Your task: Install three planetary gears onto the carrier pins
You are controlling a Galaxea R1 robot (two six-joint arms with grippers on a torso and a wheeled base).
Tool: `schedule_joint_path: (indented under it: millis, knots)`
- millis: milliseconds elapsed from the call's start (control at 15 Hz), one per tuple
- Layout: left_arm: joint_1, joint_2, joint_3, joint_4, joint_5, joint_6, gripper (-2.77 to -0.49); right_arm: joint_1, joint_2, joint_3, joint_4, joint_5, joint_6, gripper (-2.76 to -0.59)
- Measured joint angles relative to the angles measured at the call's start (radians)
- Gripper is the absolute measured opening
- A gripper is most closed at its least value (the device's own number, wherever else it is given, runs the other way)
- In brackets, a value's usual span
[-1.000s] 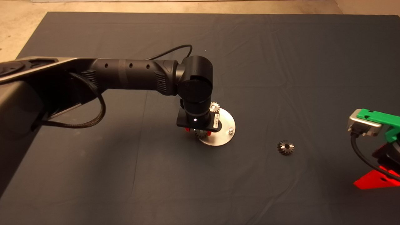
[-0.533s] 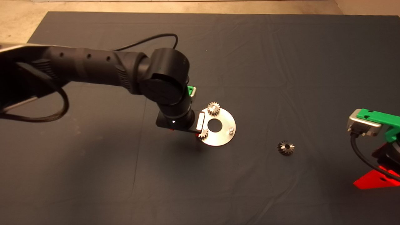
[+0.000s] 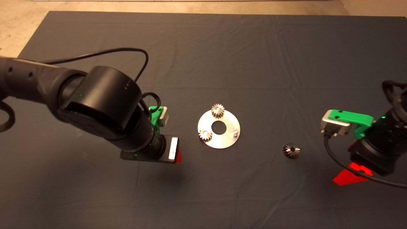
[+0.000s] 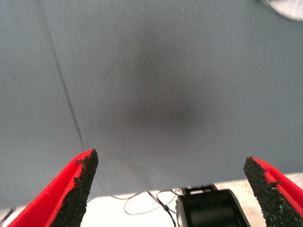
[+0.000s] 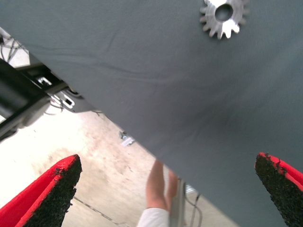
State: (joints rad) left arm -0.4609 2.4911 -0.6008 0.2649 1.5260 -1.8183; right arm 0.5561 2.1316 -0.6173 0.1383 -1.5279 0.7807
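Observation:
The shiny carrier disc (image 3: pixel 222 141) lies mid-mat with three pins. One gear (image 3: pixel 217 110) sits on the far pin, a second gear (image 3: pixel 205 135) on the near-left pin. The right pin (image 3: pixel 235 132) is bare. The darker third gear (image 3: pixel 291 150) lies loose on the mat to the right; it also shows in the right wrist view (image 5: pixel 223 17). My left gripper (image 4: pixel 173 189) is open and empty, left of the disc, whose edge (image 4: pixel 288 6) shows in its wrist view. My right gripper (image 5: pixel 173 194) is open and empty, right of the loose gear.
The dark mat (image 3: pixel 254 57) covers the table, with bare floor (image 3: pixel 19 25) beyond its far and left edges. In the right wrist view a person's leg (image 5: pixel 158 194) and black frame parts (image 5: pixel 28 99) show past the mat's edge.
My left gripper has left the second gear on the near-left pin and drawn back to the left and nearer. My right arm has moved in from the right edge toward the loose gear.

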Motion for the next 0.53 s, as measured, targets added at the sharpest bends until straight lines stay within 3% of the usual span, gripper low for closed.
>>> schedule_joint_path:
  millis: [267, 533]
  knots:
    - [0.000, -0.021, 0.033, -0.018, 0.000, -0.053, -0.93, -0.061, 0.050, -0.084, -0.057, -0.001, -0.130, -0.63]
    - [0.000, -0.026, 0.051, -0.026, 0.000, -0.079, -0.78, -0.083, 0.061, -0.111, -0.094, 0.000, -0.237, -0.63]
